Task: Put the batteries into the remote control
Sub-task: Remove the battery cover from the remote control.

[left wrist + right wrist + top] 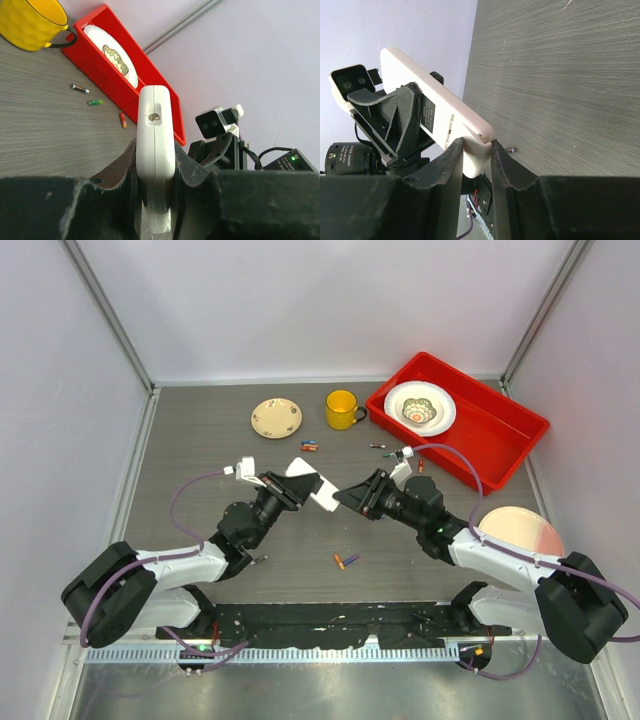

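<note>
One remote control (316, 487) is up off the surface (200, 450) near its middle, spanned between both grippers. Left gripper (155, 149) is pinching the remote's body, one finger on each broad face. Right gripper (476, 145) is closed narrow on the opposite end, fingers against both faces. Batteries (345, 561) are loose on the surface. Two, orange and purple, lie toward the near edge. Three, dark, green and red, sit beside the red bin (500, 430) near the far right corner. A small cluster lies by the yellow mug (341, 408), exact count unclear. One floral saucer (276, 417) is toward the far edge, and one white bowl (420, 407) sits in the bin.
</note>
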Available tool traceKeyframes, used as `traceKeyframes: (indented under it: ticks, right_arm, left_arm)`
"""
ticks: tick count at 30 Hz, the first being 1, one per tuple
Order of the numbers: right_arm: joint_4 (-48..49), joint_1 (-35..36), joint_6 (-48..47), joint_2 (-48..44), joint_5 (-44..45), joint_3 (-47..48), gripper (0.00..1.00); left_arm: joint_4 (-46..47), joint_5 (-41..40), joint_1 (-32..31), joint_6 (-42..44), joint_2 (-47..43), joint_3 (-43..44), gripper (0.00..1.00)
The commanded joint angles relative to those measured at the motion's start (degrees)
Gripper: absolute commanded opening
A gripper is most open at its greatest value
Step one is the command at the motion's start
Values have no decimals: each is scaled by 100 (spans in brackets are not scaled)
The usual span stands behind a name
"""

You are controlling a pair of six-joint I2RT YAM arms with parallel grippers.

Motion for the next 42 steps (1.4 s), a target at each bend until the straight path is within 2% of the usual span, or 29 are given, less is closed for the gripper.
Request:
traceKeyframes:
  ticks: [1, 4, 20, 34, 38, 42]
  right_arm:
    - [264, 19, -16, -136, -268, 2, 8]
    - [290, 19, -42, -180, -364, -51, 1]
    - [194, -86, -200, -663, -567, -244, 1]
    - [712, -148, -113, -566, -848, -403, 1]
    - [730, -358, -226, -996, -1094, -473, 1]
    - [169, -727, -516, -1673, -1191, -534, 1]
  left_arm:
    - [476, -111, -29, 24, -82, 7, 0]
    - [476, -146, -29, 25, -108, -11, 0]
    - [519, -269, 23, -81, -135, -90, 0]
    - [757, -269, 32, -187, -3, -152, 0]
    - [328, -462, 172, -55, -231, -170, 0]
    - [-551, -752, 453, -28, -644, -125, 0]
